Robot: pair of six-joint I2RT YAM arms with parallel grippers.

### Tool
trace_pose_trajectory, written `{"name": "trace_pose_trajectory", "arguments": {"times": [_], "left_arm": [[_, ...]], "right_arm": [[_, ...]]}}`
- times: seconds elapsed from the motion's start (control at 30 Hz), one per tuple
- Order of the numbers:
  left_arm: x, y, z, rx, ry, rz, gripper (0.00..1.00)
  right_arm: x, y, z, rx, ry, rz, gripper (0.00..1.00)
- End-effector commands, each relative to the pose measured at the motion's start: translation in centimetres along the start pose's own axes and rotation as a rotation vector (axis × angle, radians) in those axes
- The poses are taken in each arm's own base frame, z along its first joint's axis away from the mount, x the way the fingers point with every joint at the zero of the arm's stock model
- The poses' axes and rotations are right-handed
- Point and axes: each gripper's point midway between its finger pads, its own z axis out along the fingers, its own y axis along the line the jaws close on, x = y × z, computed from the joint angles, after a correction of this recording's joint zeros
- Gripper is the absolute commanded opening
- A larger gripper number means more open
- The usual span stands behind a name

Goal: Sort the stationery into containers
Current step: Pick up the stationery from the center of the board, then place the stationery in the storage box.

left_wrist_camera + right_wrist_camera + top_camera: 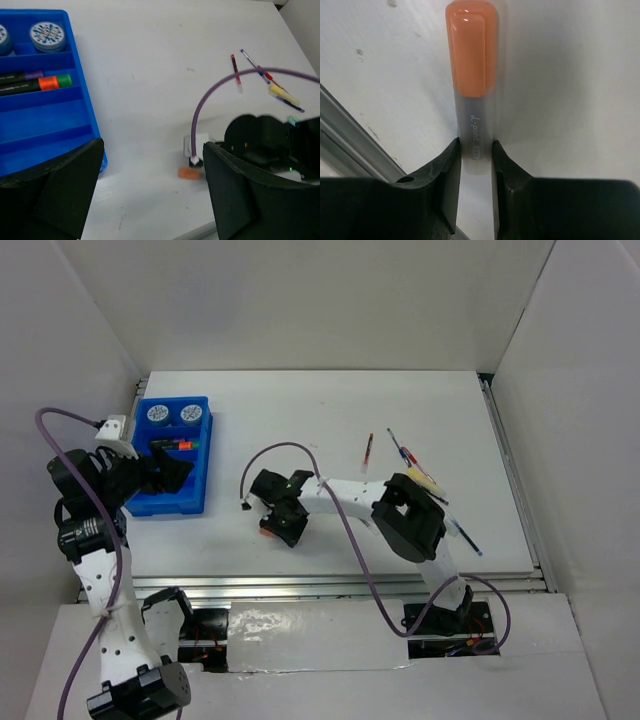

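My right gripper is shut on an orange-capped highlighter with a pale grey body, close over the white table near its front edge. The grip is on the body, and the orange cap sticks out. The blue tray stands at the far left and holds two round tubs and dark markers with orange, green and purple ends. My left gripper is open and empty over the tray's right side; its wrist view shows bare table between the fingers.
A red pen, a blue-red pen, a yellow highlighter and a dark pen lie at the right, partly under my right arm. A metal rail runs along the front edge. White walls enclose the table.
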Motion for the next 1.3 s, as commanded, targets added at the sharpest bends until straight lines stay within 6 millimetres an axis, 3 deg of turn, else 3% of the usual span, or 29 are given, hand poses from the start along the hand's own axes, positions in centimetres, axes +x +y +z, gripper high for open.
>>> {"name": "trace_pose_trajectory", "arguments": {"times": [0.0,0.03,0.07,0.1,0.13,0.17,0.33,0.47,0.6,0.8,0.9,0.93,1.17,1.27], "left_arm": [[0.9,-1.7,-0.2,0.103,0.016,-0.035,0.93],[1.4,-1.9,0.1,0.120,0.011,-0.057,0.93],[1.5,-2.1,0.2,0.133,-0.001,-0.078,0.93],[2.4,-2.7,0.3,0.163,0.008,-0.152,0.92],[1.9,-2.9,0.5,0.178,-0.020,-0.153,0.91],[2.2,-3.4,0.7,0.204,-0.017,-0.183,0.90],[4.1,-5.2,2.7,0.270,0.037,-0.314,0.89],[4.7,-8.6,3.8,0.363,0.073,-0.274,0.92],[3.5,-10.7,4.7,0.436,0.042,-0.268,0.94],[2.7,-10.6,6.2,0.440,0.032,-0.303,0.92],[2.9,-9.9,7.2,0.407,0.030,-0.306,0.87],[3.3,-10.7,7.5,0.431,0.048,-0.305,0.86],[3.4,-11.1,8.5,0.437,0.063,-0.304,0.84],[4.1,-10.8,9.1,0.414,0.083,-0.322,0.76]], "right_arm": [[-3.9,-2.4,-4.8,-0.108,-0.201,0.133,0.01],[-4.7,-3.1,-6.4,-0.148,-0.255,0.191,0.00],[-5.8,-5.5,-8.1,-0.167,-0.341,0.258,0.00],[-6.8,-5.2,-11.1,-0.246,-0.428,0.271,0.00],[-8.0,-5.9,-13.0,-0.270,-0.509,0.320,0.00],[-8.0,-6.7,-15.0,-0.273,-0.568,0.347,0.00],[-9.6,-4.5,-20.3,-0.394,-0.747,0.335,0.00],[-10.3,-2.6,-21.6,-0.466,-0.769,0.315,0.00],[-11.1,-1.6,-22.5,-0.498,-0.792,0.304,0.00],[-11.7,-0.9,-22.7,-0.458,-0.793,0.278,0.00],[-11.9,-0.6,-22.1,-0.424,-0.781,0.263,0.00],[-12.0,-0.6,-21.9,-0.414,-0.776,0.259,0.00],[-13.2,-1.3,-20.5,-0.302,-0.739,0.272,0.00],[-13.5,-1.4,-20.1,-0.285,-0.728,0.283,0.00]]}}
